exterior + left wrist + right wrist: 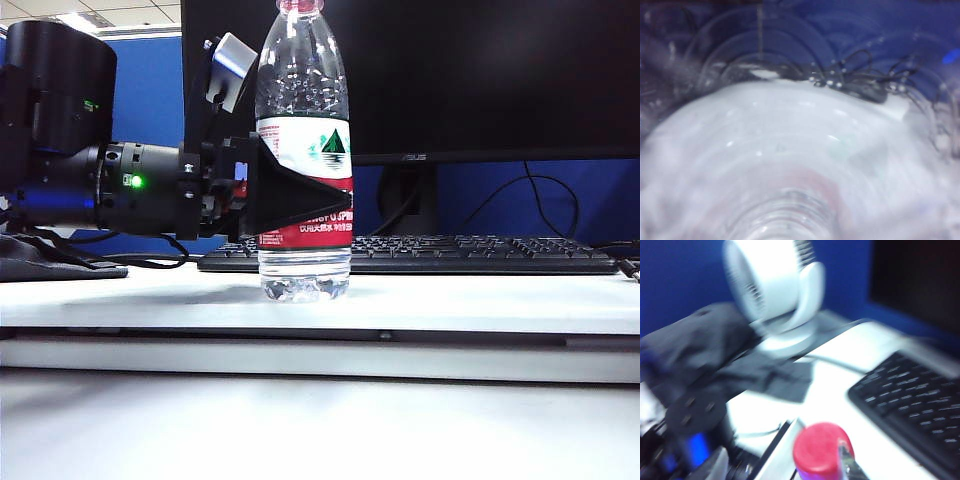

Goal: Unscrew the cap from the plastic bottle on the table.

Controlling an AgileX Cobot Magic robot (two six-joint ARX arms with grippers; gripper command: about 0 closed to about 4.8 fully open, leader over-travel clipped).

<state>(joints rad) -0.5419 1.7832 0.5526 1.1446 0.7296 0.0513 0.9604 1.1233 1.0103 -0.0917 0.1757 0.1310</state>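
The plastic bottle [303, 100] stands upright on the white table [480, 300], its red cap [300, 5] on the neck at the top edge of the exterior view. My left gripper [335, 192] comes in level from the left, shut on the bottle's labelled middle. The left wrist view is filled by the blurred clear bottle [790, 165]; no fingers show there. The right wrist view looks down on the cap [817, 450]. My right gripper [782, 467] is open, one finger [846, 460] beside the cap and the other well clear. The right gripper is outside the exterior view.
A black keyboard [480, 252] lies behind the bottle under a dark monitor [480, 70]; the keyboard [915, 410] also shows from the right wrist. A white desk fan [772, 290] and black cloth [715, 350] sit beyond the left arm.
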